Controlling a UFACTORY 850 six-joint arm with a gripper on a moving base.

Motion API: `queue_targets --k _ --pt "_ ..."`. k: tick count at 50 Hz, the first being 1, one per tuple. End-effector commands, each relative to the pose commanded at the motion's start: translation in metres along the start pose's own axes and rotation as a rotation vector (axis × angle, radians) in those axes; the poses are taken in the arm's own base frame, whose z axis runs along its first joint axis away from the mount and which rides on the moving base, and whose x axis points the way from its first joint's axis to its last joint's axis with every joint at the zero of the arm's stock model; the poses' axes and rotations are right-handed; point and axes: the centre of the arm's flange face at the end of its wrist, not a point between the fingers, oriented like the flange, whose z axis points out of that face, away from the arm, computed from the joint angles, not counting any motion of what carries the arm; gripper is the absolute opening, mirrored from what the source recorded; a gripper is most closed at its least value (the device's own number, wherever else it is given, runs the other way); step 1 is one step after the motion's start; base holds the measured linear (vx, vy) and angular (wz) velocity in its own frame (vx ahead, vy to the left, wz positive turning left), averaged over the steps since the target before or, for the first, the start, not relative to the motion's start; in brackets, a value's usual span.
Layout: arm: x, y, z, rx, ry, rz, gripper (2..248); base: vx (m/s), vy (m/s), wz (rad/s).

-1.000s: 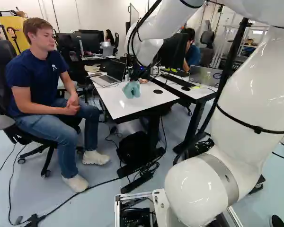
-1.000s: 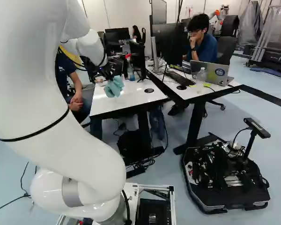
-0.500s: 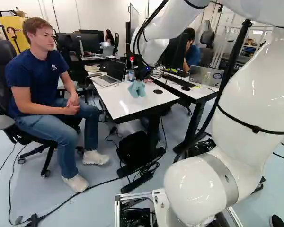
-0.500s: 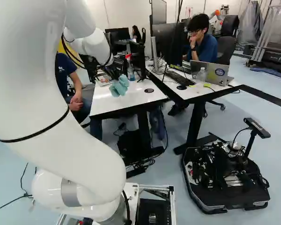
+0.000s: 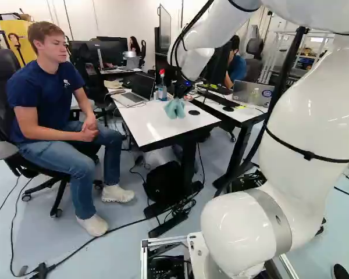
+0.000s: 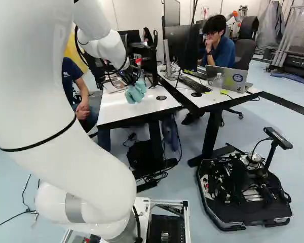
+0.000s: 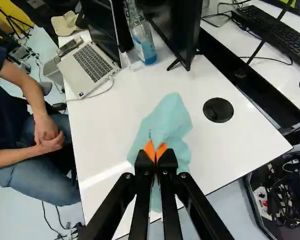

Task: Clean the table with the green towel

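Taking twelve o'clock as straight ahead of the pincer (image 7: 155, 150), its orange pads (image 7: 149, 149) were pinching the green towel (image 7: 170, 117), which hung in loose folds above the white desk (image 7: 107, 115), one tail trailing toward six o'clock. Whether the lower folds touched the surface could not be told.

The step seemed to be wiping. Doing it well likely called for lowering until the cloth lay flat, with fabric under the hard tips, then light, overlapping strokes; pressing too hard might have scraped the top or bunched the towel.

At two o'clock, the round black cover (image 7: 218, 110) wanted a gentle pass, as its rim could have snagged the cloth. Farther off, the laptop (image 7: 90, 62) at eleven, the bottle (image 7: 146, 50) at twelve and the monitor (image 7: 177, 25) just past twelve called for shorter strokes, since a loose fold might have tipped the bottle.
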Motion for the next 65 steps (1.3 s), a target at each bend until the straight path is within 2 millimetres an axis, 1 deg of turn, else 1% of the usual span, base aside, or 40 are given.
queue_targets --k 25,65 --pt "0.016 0.031 0.007 -0.042 0.013 0.045 24 0.000 0.000 0.000" --pt "0.050 0.083 0.026 -0.108 0.038 0.117 24 0.000 0.000 0.000"
